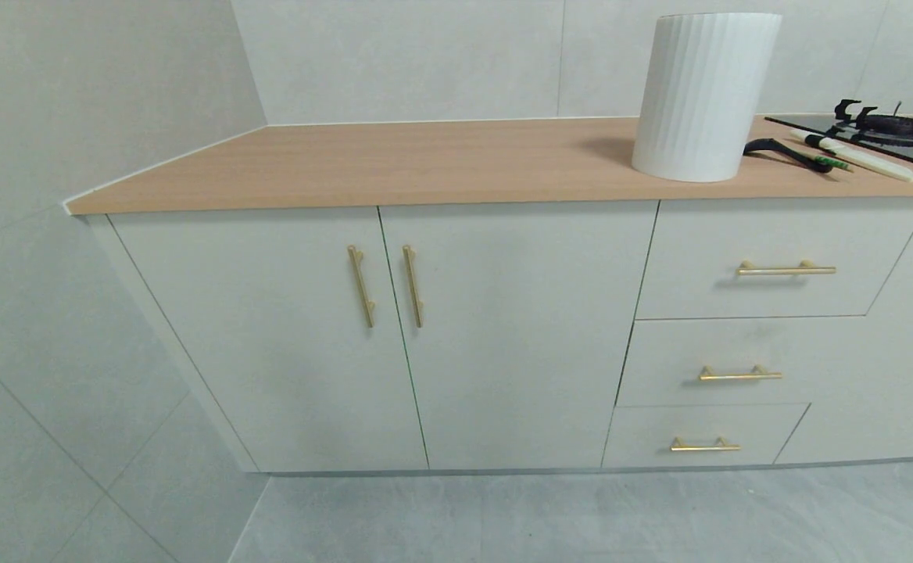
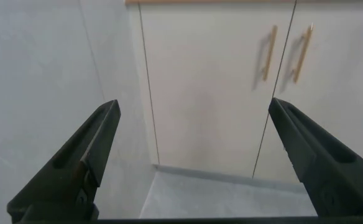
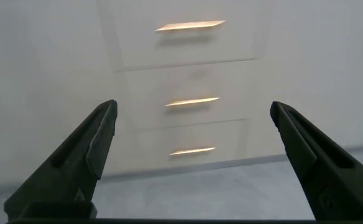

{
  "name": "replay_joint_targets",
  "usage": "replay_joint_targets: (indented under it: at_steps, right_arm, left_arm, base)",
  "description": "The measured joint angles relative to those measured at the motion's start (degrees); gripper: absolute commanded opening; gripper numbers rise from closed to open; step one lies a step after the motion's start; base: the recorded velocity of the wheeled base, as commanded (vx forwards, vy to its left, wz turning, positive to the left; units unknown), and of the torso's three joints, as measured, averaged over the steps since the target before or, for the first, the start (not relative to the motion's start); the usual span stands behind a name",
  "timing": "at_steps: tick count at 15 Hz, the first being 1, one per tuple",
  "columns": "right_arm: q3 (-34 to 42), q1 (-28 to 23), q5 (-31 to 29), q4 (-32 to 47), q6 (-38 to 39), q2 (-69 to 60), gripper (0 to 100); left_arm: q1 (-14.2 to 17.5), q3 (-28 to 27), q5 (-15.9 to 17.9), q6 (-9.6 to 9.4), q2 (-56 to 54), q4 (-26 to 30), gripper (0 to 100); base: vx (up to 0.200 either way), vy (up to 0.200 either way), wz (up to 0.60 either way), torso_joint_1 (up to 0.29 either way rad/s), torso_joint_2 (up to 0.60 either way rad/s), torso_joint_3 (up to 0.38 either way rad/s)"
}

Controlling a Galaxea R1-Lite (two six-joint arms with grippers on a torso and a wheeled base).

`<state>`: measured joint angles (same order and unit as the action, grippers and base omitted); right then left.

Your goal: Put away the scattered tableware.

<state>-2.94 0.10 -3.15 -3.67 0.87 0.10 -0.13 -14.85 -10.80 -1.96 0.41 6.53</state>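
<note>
So, both tools first: left gripper (image 2: 194,104) is wide open, holds nothing, and faces the cabinet doors (image 2: 206,93) low down. Right gripper (image 3: 192,106) is the same, empty, in front of the drawers (image 3: 188,62). Neither touches anything. Up on the counter (image 1: 394,160), the black utensil (image 1: 785,150) and white-handled utensil (image 1: 863,156) lie flat beside the ribbed white holder (image 1: 699,94), toward the hob (image 1: 894,129). Prob. the holder is their home, so the arms must go up & right.
</note>
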Motion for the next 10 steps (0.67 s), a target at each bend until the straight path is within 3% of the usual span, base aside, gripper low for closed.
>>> replay_joint_targets:
  at_steps: [4, 8, 10]
  right_arm:
    - [2.6, 0.0, 1.8, 3.4, -0.4, -0.2, 100]
    - [2.8, 0.0, 3.6, 3.5, -2.7, -0.2, 100]
    - [2.9, 0.1, 3.6, 3.5, -1.7, -0.2, 100]
  left_arm:
    - [0.1, 11.5, 3.8, -0.72, -0.4, -10.3, 100]
    - [0.1, 14.7, 9.7, -1.16, -0.4, -6.5, 100]
    - [0.1, 14.8, 10.2, 0.51, -0.4, -6.4, 100]
  base:
    - [0.0, 0.0, 0.0, 0.0, 0.0, 0.0]
    - [0.0, 0.0, 0.0, 0.0, 0.0, 0.0]
    - [0.0, 0.0, 0.0, 0.0, 0.0, 0.0]
